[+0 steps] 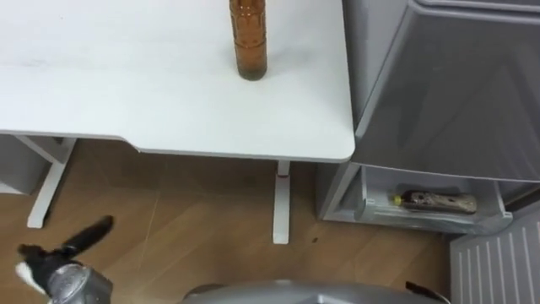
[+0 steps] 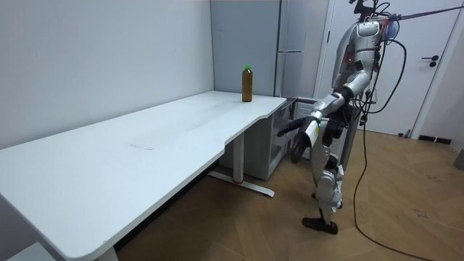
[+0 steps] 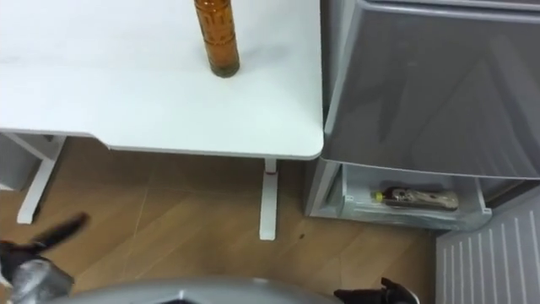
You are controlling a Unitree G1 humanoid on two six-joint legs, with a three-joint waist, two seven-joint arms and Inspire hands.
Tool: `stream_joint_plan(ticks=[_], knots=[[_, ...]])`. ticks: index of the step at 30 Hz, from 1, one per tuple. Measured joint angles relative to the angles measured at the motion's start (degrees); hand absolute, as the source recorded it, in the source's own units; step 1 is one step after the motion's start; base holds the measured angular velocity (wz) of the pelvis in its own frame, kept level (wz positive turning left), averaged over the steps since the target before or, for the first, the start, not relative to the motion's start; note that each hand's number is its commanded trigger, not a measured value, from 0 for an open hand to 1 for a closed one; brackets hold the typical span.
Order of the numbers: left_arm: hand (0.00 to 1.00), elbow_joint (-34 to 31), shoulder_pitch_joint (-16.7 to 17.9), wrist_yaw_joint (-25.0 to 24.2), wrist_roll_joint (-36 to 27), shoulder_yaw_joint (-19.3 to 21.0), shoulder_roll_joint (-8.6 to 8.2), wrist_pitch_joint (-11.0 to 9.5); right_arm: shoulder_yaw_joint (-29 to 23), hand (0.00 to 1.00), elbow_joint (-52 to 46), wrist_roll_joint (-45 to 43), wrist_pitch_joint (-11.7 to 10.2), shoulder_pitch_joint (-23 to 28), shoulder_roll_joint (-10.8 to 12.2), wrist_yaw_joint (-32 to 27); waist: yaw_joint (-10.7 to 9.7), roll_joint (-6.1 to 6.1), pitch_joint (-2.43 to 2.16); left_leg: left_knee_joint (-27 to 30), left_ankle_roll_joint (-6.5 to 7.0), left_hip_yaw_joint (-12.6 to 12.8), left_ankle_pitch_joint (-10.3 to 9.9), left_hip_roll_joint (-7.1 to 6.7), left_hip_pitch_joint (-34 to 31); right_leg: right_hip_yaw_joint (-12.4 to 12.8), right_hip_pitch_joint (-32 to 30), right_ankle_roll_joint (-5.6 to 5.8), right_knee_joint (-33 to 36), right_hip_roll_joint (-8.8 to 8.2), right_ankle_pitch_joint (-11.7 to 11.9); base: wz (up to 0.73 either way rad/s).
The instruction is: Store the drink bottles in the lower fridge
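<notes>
Standing bottle [image 1: 250,38] far on table [image 1: 126,93], awaits pickup. 1 stowed bottle [image 1: 439,201] lies in lower fridge drawer [image 1: 371,192], right. Left hand [image 1: 80,239] empty, fingers straight. Right hand [image 3: 378,295]: empty, open.

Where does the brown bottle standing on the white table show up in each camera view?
Left eye view: the bottle is at the top edge, slightly left of centre, cap cut off.
Right eye view: the bottle is at the top edge, further left of centre.
Room view: the bottle is in the upper half near centre, green cap visible.
Shared landmark: the grey fridge beside the table end where it stands.
</notes>
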Motion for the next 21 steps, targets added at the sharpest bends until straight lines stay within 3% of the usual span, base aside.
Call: stream_joint_plan(ticks=[1, 3, 8, 12, 16, 21], knots=[[0.0, -2.03, 0.07, 1.56, -0.02, 0.13, 0.05, -0.58, 0.03, 0.0, 0.0, -0.41, -0.08, 0.07, 0.02, 0.0, 0.27, 0.02, -0.01, -0.02, 0.0, 0.0, 0.0, 0.0, 0.04, 0.03, 0.0, 0.0, 0.03, 0.0, 0.0, -0.03], [0.0, -8.69, 0.09, 6.43, -1.09, 0.2, 0.14, -3.72, 0.02, 0.0, 0.01, -1.25, -0.15, 0.19, 0.01, -0.11, 0.87, -0.05, -0.07, -0.17, 0.01, 0.0, 0.01, -0.03, 0.15, 0.05, 0.01, 0.0, 0.12, 0.0, 0.01, -0.02], [0.0, -20.63, 0.32, 11.14, 0.67, 0.3, 0.18, -4.71, -2.54, 0.0, 0.01, -2.51, -1.45, 1.02, 0.25, 0.58, 0.31, -0.01, -0.15, 0.01, 0.0, -1.08, 0.01, -0.14, 0.15, -0.86, 0.76, -0.04, -0.02, 0.0, 0.05, 0.09], [0.0, -28.79, 0.55, 11.44, 7.0, -1.12, 0.64, -6.1, -2.86, 0.0, 0.02, -2.86, -1.9, 1.34, 0.25, 1.29, -0.58, 0.23, -0.16, -0.07, -0.02, -1.79, 0.0, -0.16, 0.08, -1.45, 1.01, -0.04, -0.23, 0.06, 0.03, 0.08], [0.0, -34.0, 0.54, 10.69, 8.76, -2.49, 1.13, -6.48, -2.76, 0.0, 0.11, -2.71, -2.32, 1.35, 0.23, 2.01, -0.88, 0.18, -0.18, -0.05, -0.03, -1.77, 0.01, -0.16, 0.17, -1.4, 1.26, -0.16, -0.71, 0.1, 0.11, 0.0], [0.0, -39.76, 0.5, 8.15, 18.99, -4.36, 1.52, -6.65, -2.82, 0.0, 1.55, -2.74, -3.11, 1.13, 0.34, 3.67, -2.38, -0.2, 0.06, 0.4, -0.15, -2.01, -0.12, -0.13, 0.14, -1.2, 1.87, -0.21, -1.16, 0.32, 0.16, 0.04]])
